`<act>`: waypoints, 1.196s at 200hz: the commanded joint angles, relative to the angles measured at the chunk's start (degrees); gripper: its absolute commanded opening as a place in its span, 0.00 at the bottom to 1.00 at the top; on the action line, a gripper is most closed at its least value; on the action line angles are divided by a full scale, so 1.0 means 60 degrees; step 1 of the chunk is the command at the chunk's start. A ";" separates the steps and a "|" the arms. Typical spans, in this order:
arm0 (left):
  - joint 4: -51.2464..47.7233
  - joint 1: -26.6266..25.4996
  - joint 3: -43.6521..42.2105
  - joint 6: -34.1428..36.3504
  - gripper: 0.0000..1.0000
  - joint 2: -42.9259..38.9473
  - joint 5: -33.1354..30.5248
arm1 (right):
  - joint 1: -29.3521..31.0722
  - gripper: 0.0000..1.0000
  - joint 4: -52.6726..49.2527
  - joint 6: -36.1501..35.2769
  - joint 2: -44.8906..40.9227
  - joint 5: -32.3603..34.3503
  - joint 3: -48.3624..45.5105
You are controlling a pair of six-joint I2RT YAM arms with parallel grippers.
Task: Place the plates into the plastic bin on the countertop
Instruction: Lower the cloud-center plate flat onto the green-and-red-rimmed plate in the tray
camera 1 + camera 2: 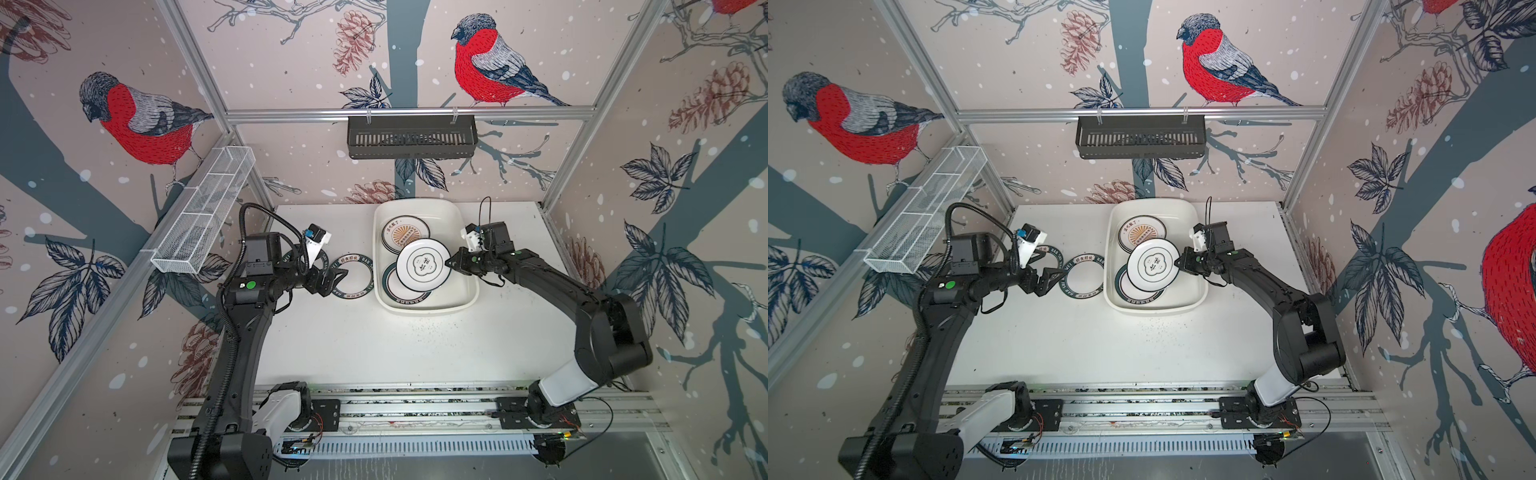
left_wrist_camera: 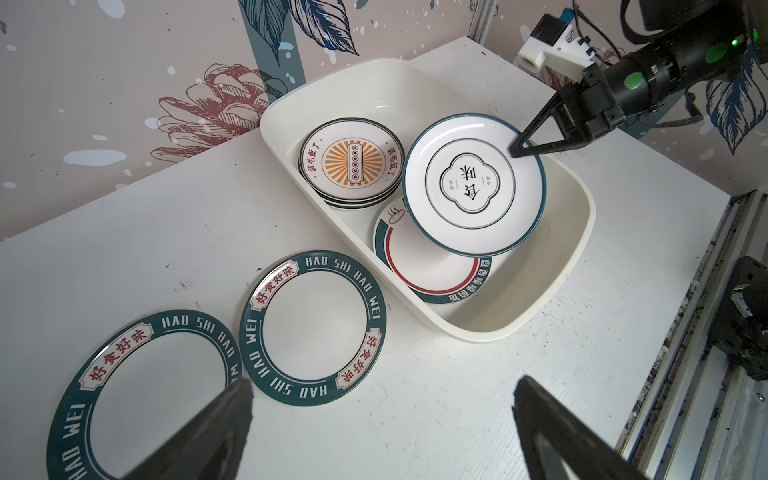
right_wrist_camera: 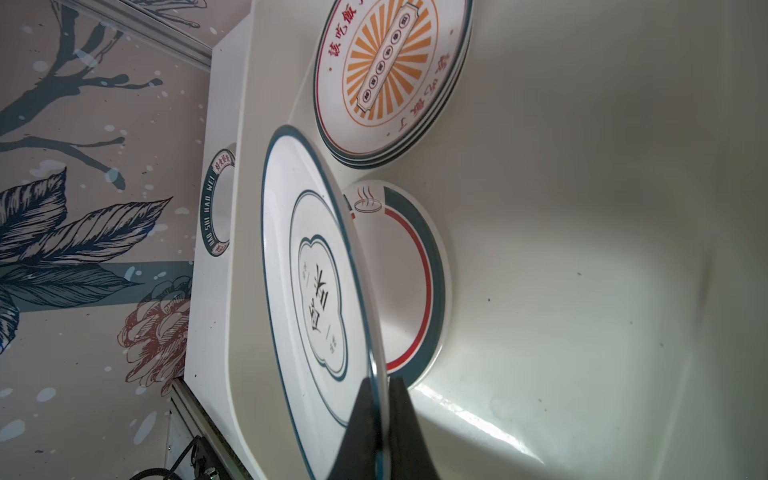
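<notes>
The white plastic bin (image 1: 415, 204) sits at the back of the countertop (image 1: 374, 345). My right gripper (image 1: 448, 262) is shut on the rim of a flower-outline plate (image 1: 423, 264), holding it tilted above the bin. The right wrist view shows both fingers pinching that rim (image 3: 380, 386). Under it lies a green-ringed plate (image 2: 419, 266), with a sunburst stack (image 1: 405, 237) behind. Two lettered-rim plates (image 2: 313, 326) (image 2: 145, 395) lie on the countertop left of the bin. My left gripper (image 1: 332, 282) hovers open beside them, with nothing between its fingers (image 2: 382, 390).
A black slotted basket (image 1: 411, 137) hangs on the back rail. A white wire-mesh tray (image 1: 203, 208) is fixed along the left frame. Aluminium rails (image 1: 415, 411) carry both arm bases at the front edge. Dark specks dot the countertop in front of the bin.
</notes>
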 commanded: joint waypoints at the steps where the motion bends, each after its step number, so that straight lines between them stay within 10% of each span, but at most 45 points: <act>1: 0.0535 -0.0241 -0.0035 -0.0421 0.97 0.0069 -0.0067 | 0.0003 0.02 0.0281 -0.0353 0.0323 -0.0229 0.0158; 239: 0.1378 -0.0561 -0.0866 -0.0885 0.97 -0.0013 0.0035 | 0.0211 0.11 -0.0022 -0.0716 0.2506 -0.0037 0.0736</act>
